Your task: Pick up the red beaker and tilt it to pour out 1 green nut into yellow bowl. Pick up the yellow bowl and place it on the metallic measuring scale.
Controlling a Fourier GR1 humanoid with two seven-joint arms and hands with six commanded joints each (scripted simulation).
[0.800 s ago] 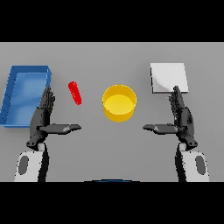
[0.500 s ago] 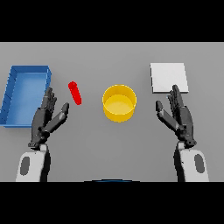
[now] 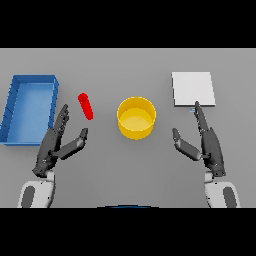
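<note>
Both hands are just hanging open, left hand (image 3: 56,144) near the red beaker (image 3: 86,106) standing beside the blue tray (image 3: 30,107), right hand (image 3: 206,142) below the scale (image 3: 193,88), yellow bowl (image 3: 136,117) sitting in between.

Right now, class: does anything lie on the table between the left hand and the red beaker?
Nothing visible does. The left hand is open just below the beaker, with only bare table between its fingertips and the beaker. The blue bin sits off to the side.
</note>
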